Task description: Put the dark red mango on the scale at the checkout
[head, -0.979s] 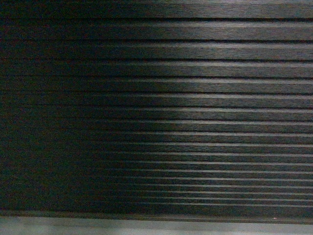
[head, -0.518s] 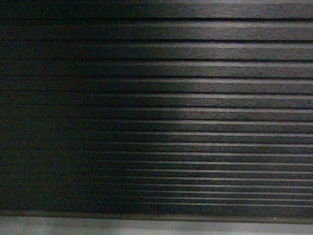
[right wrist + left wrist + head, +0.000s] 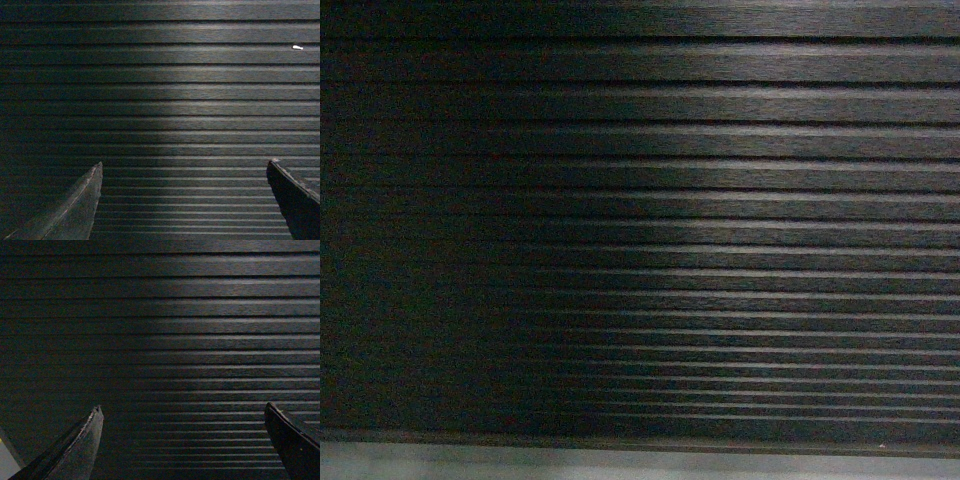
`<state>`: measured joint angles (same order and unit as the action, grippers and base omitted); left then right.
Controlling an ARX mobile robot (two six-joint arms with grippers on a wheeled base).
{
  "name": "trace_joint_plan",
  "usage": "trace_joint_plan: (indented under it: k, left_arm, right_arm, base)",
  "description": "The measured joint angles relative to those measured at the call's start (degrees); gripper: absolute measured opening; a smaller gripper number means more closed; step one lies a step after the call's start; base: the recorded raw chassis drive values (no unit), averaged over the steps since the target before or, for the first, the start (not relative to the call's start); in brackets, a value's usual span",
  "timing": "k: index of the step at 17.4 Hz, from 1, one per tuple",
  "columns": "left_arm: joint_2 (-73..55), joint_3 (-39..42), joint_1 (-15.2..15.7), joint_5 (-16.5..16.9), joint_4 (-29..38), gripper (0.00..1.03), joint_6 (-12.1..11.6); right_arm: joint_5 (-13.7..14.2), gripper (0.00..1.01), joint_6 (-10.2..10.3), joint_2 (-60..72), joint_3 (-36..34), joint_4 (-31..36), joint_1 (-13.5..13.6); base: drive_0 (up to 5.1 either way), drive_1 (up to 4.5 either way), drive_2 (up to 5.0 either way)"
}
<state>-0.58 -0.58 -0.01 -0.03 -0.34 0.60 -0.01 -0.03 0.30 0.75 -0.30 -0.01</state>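
Checkout (image 3: 720, 200): dark ribbed slatted front panel filled all three views, its horizontal slats catching light on the right and falling into shadow on the left.
Head view: showed only the slats and, along the bottom edge, a pale grey strip of floor (image 3: 640, 465); neither arm appeared in it.
Left gripper (image 3: 182, 440): seen only by the left wrist camera; the jaws stood wide apart, one dark tip at lower left and the other at lower right, with nothing between them but the panel behind.
Left wrist extra: a small pale patch with a yellow fleck (image 3: 6, 465) sat at the bottom-left corner, too little of it in view to identify.
Right gripper (image 3: 182, 200): seen only by the right wrist camera; the jaws were likewise spread wide and held nothing, both tips dark and worn at the edges.
Right wrist extra: a tiny white mark (image 3: 297, 47) lay on one upper slat near the right edge, which neither other view showed.
Dark red mango: in none of the views, so its place could not be told.
Scale: also out of every view, as was the top of the bench.
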Motion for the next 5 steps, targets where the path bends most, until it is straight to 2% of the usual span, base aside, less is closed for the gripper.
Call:
trace_joint_plan:
  k: [5]
  left_arm:
    - [0.00, 0.00, 0.00, 0.00, 0.00, 0.98, 0.00]
  right_arm:
    - [0.00, 0.98, 0.00, 0.00, 0.00, 0.00, 0.00]
  base:
    - [0.0, 0.00, 0.0]
